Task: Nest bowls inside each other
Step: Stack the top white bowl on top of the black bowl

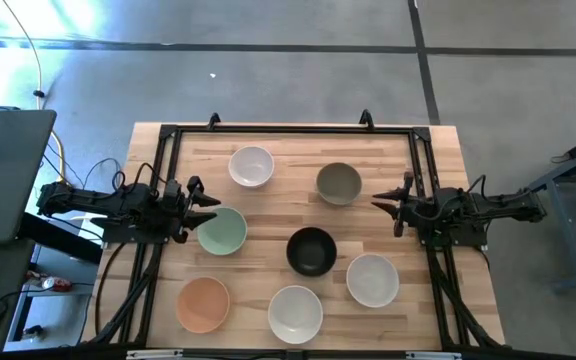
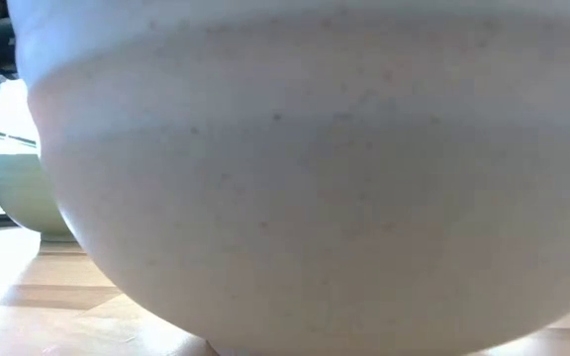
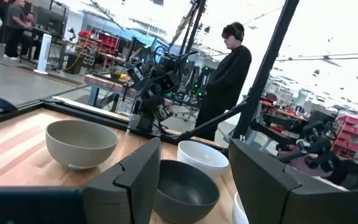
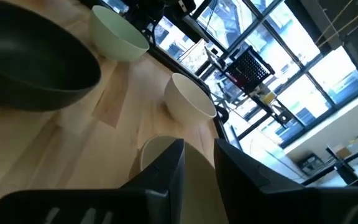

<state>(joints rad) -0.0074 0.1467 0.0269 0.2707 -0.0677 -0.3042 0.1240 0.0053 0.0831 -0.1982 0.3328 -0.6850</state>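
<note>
High view: seven separate bowls [image 1: 251, 166] on table [image 1: 278, 210].

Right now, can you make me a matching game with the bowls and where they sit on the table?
Seen from above.
Bowls:
1. mint green bowl
2. grey bowl
3. black bowl
4. peach bowl

Places:
A. middle of the table
B. at the left gripper's tips
C. near corner, left side
D. far side, nearest the right gripper

Pairs: 1-B, 2-D, 3-A, 4-C
</note>
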